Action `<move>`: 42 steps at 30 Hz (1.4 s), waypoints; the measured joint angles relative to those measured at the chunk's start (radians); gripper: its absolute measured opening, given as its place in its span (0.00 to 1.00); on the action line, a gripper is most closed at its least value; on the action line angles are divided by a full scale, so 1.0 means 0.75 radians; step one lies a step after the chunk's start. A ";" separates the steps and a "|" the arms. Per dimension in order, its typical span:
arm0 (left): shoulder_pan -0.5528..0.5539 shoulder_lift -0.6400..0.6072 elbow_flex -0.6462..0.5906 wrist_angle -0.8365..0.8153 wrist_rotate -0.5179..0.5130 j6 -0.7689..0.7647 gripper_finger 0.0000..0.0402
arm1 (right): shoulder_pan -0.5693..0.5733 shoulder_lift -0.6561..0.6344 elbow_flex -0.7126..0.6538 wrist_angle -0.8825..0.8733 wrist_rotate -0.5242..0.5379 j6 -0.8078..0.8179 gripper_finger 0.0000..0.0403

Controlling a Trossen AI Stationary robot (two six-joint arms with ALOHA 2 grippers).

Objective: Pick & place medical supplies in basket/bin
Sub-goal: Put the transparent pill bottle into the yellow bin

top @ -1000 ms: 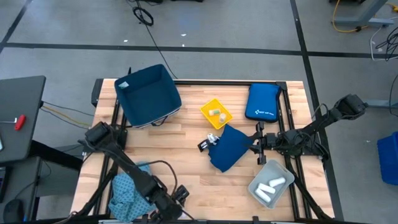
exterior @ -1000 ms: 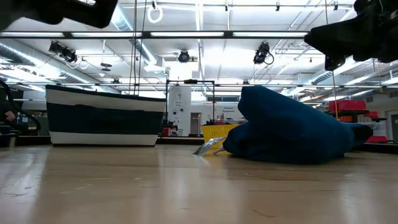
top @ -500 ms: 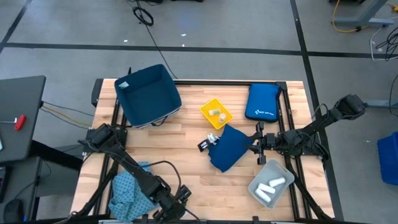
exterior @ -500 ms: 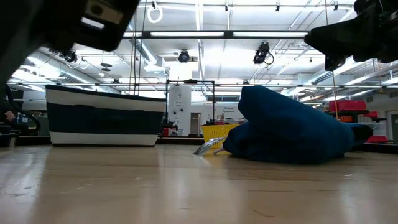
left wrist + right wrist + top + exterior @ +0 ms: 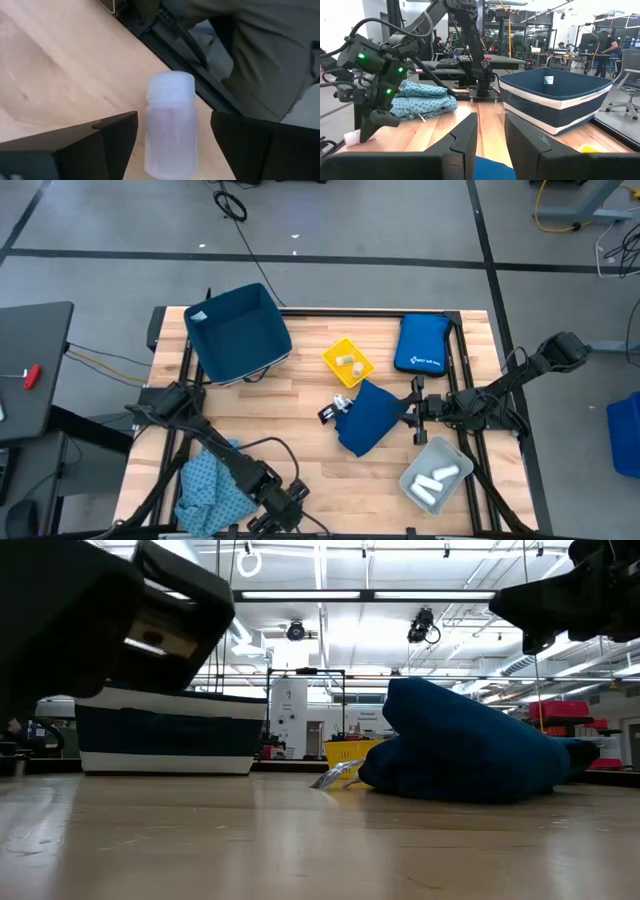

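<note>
My left gripper (image 5: 290, 502) is open, low over the table's near edge. In the left wrist view a small clear vial with a white cap (image 5: 170, 130) rests on the wood between its two fingers, with a gap on each side. The teal patterned cloth (image 5: 208, 485) lies bunched just left of that arm. My right gripper (image 5: 413, 408) is open and hovers at the right corner of the navy cloth (image 5: 368, 418), which lies heaped at mid-table. White rolls lie in the grey bin (image 5: 412, 476) and on the yellow tray (image 5: 335, 350).
The navy basket with a white stripe (image 5: 240, 330) sits at the far left. The royal-blue pouch (image 5: 422, 345) lies at the far right. A small foil packet (image 5: 335, 408) rests at the navy cloth's left edge. Bare wood lies between basket and teal cloth.
My left gripper has moved down, filling more of the low view. The right arm and the navy cloth have kept still.
</note>
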 joint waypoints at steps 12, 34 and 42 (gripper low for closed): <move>0.013 0.007 0.000 -0.006 -0.049 0.079 0.41 | 0.000 0.000 0.000 -0.004 0.001 0.005 0.26; 0.014 -0.019 -0.096 0.321 -0.117 0.117 0.35 | -0.001 0.000 0.000 -0.004 -0.006 0.005 0.26; 0.039 -0.054 -0.389 0.836 -0.088 -0.019 0.34 | 0.000 0.000 0.000 -0.004 -0.011 0.005 0.26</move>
